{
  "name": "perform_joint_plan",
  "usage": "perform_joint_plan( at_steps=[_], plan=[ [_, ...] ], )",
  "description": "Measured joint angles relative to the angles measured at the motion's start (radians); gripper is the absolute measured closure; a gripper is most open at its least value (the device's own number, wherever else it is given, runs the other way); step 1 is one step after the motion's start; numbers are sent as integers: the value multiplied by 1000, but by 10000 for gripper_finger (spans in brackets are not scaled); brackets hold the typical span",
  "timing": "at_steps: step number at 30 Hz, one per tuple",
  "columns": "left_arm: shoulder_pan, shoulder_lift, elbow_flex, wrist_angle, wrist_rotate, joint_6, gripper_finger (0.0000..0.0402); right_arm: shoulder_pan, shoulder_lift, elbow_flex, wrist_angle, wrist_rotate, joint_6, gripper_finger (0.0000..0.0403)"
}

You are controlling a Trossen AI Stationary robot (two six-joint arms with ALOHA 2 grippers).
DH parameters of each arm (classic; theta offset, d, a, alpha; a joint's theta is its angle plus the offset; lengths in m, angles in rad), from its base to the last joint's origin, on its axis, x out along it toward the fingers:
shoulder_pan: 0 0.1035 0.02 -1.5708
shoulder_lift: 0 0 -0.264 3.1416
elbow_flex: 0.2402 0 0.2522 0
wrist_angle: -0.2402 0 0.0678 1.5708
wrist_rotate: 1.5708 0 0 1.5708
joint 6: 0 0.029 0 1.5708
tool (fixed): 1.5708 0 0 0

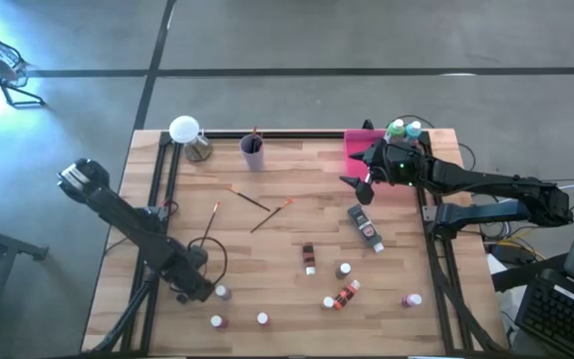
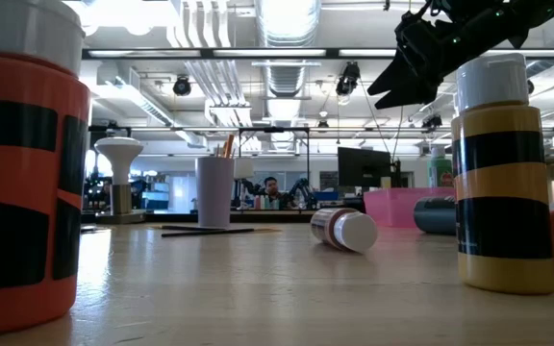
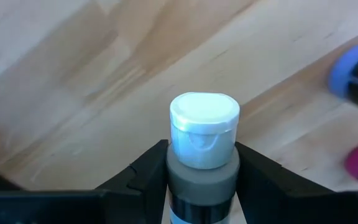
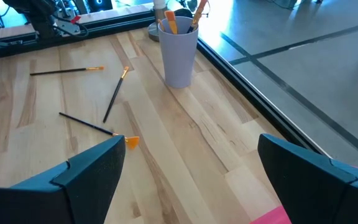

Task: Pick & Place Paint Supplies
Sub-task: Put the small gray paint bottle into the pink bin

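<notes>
Nearest the lens in the low view, an orange bottle with black bands (image 2: 22, 183) fills the left edge, and a yellow bottle with black bands and a white cap (image 2: 504, 173) stands at the right.

In the left wrist view the left gripper (image 3: 202, 171) has its two dark fingers (image 3: 145, 171) pressed against either side of a grey-bodied bottle with a white flip cap (image 3: 203, 127), partly closed around it; the bottle is held up off the wood. In the high view that gripper (image 1: 195, 284) sits at the lower left of the table, with a small white-capped bottle (image 1: 223, 292) just to its right.

The right gripper (image 1: 359, 185) hangs above the table at the upper right, over the edge of the pink tray (image 1: 359, 143), its jaws spread wide with nothing between them. Its wrist view looks past both fingers (image 4: 89, 177) to the lilac cup (image 4: 178, 53) holding orange-tipped brushes, and to three loose brushes (image 4: 115, 94) lying on the boards.

The surface is a pale wooden table (image 1: 287, 249) with dark rails. Around its lower middle lie scattered bottles (image 1: 345, 269) and a dark tube (image 1: 365, 227); two capped bottles (image 1: 405, 129) stand at the tray's far end. A white lamp (image 1: 183, 129) stands at the upper left. Beyond the table, the low view shows a workshop with ceiling ducts and monitors.
</notes>
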Motion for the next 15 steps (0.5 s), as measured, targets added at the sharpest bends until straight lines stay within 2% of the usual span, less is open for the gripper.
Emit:
perform_joint_plan(
  at_steps=[7,15],
  plan=[
    [38,-53,-2,-7,-146,72,242,0,0,0,0,0,0,39],
    [168,-98,-8,-7,-331,295,242,0,0,0,0,0,0,40]
  ],
)
